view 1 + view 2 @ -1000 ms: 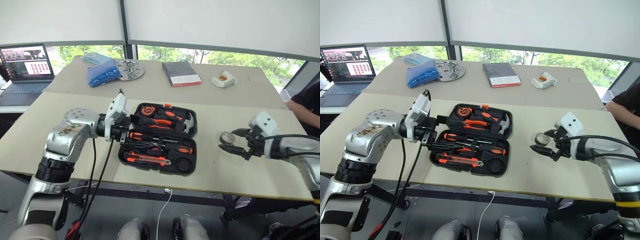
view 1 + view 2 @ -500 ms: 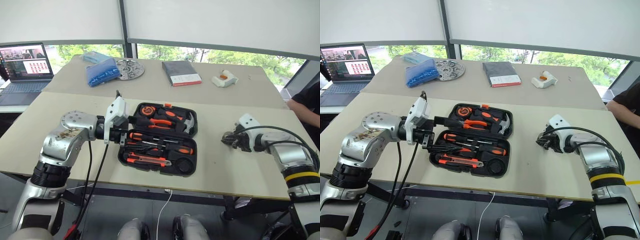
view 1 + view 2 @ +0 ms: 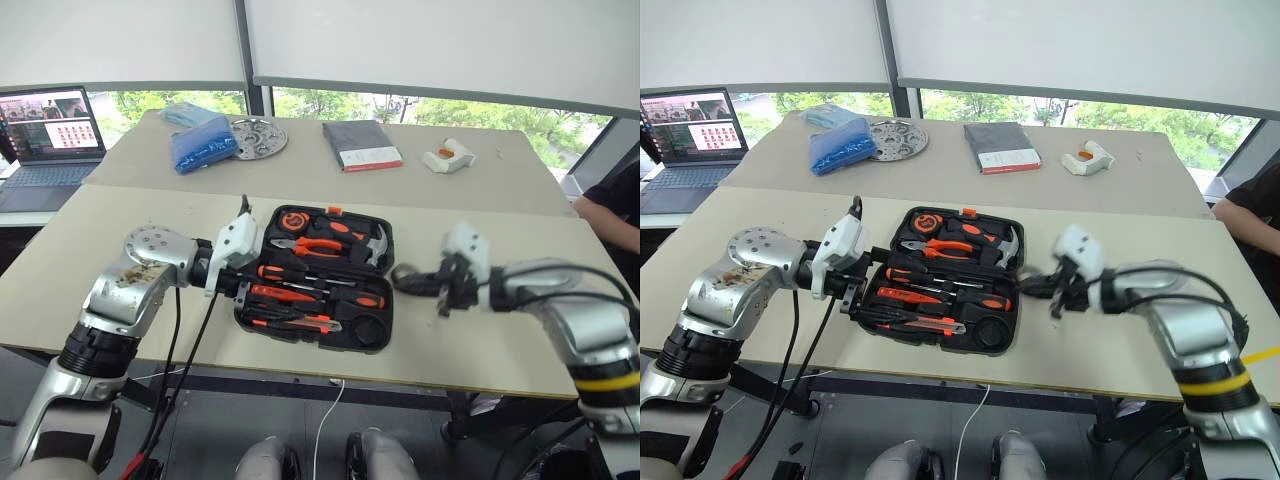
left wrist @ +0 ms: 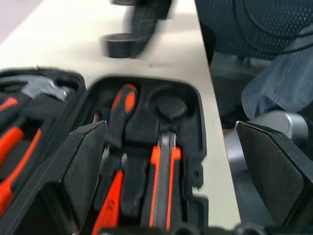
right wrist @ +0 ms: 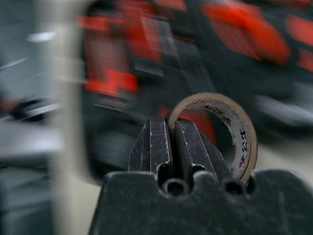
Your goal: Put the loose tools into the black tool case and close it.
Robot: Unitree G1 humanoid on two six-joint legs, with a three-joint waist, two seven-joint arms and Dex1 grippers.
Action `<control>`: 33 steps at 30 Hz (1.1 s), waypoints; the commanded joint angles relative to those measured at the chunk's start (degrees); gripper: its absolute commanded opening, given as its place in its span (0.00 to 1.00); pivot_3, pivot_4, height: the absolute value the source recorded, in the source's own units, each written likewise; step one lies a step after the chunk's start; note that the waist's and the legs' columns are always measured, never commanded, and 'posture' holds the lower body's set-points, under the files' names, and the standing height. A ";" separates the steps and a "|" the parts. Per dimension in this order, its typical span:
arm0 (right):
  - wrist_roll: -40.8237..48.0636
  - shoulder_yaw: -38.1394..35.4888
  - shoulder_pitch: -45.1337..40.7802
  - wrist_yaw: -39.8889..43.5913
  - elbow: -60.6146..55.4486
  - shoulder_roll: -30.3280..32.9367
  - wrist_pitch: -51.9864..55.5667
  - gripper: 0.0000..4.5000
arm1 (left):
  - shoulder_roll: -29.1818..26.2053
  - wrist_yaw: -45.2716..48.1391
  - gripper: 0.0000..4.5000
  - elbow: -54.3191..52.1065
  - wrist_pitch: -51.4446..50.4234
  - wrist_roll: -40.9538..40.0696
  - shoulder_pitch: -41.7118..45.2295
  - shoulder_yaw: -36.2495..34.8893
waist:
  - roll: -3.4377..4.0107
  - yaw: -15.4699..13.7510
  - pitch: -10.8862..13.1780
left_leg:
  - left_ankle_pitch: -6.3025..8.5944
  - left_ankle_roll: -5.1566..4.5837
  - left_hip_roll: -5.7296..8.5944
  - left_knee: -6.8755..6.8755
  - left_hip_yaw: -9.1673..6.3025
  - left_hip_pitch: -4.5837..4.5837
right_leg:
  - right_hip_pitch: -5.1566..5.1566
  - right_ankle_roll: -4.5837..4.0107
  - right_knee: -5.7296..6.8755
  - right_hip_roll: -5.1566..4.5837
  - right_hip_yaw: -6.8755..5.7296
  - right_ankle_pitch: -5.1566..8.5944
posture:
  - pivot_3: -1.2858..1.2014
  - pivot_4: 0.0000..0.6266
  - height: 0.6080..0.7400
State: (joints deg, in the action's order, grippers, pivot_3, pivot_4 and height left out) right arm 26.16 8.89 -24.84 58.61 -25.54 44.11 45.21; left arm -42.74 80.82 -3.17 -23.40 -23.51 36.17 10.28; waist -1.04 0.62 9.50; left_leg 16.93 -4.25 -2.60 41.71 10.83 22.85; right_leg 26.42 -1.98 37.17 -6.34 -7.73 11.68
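Right gripper point(image 3: 428, 288) has swung in from the bare table point(image 3: 480, 350) on the right, jaws now pinched on the wall of the small tape roll point(image 3: 404, 277), carried just off the right edge of the black tool case point(image 3: 378, 330). Case lies open and flat near the table's front edge, screwdrivers point(image 3: 330, 297) and utility knife point(image 3: 292, 319) in their slots, round pocket point(image 4: 167, 104) vacant. Left gripper point(image 4: 171, 171) spread wide over the case's left edge. Open tabletop right of the case.

Open tool case point(image 3: 375, 318) mid-table, tape roll point(image 3: 405, 277) just right, laptop point(image 3: 48, 135) far left.
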 commanded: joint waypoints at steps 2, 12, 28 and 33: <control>-0.46 4.31 0.15 -3.95 -5.29 -1.46 3.90 0.00 | -0.44 1.65 1.00 -0.36 2.24 0.93 0.46 0.27 | 0.00 -0.10 0.00 | 0.04 0.05 0.05 0.01 0.00 0.05 | 0.04 0.03 0.00 -0.07 0.00 -0.05 | 0.52 0.24 0.84; -6.08 10.29 0.13 -3.42 -2.71 2.72 2.53 0.27 | -0.68 2.59 1.00 0.88 2.98 1.50 0.57 -0.39 | 0.00 -0.28 0.00 | -0.21 -0.40 0.06 0.01 0.01 0.14 | 0.15 -0.03 -0.01 0.03 -0.02 -0.04 | 0.52 0.24 0.84; 5.37 -5.81 -1.79 -2.68 1.40 2.80 7.73 0.65 | -1.87 -5.81 1.00 10.39 4.38 5.05 -1.67 -5.80 | -0.03 -0.34 -0.01 | -0.21 -0.41 0.02 0.02 0.00 0.15 | 0.16 -0.06 -0.03 0.04 -0.02 -0.09 | 0.52 0.24 0.84; 1.12 -8.34 2.27 -3.73 7.61 5.24 2.02 0.24 | -4.97 -9.69 0.65 21.29 8.93 8.79 -1.91 -8.95 | -0.04 -0.34 0.00 | -0.21 -0.41 0.01 -0.01 0.00 0.24 | 0.24 -0.08 -0.05 0.05 -0.04 -0.08 | 0.52 0.24 0.84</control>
State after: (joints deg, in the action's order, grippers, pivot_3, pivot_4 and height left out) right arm 29.62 2.35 -23.48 55.85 -20.02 48.62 50.99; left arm -46.24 72.63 15.38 -17.24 -16.38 33.64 3.50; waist -1.08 0.29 9.50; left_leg 16.72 -4.67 -2.58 41.70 10.83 23.11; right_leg 26.66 -2.06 37.11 -6.29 -7.79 11.59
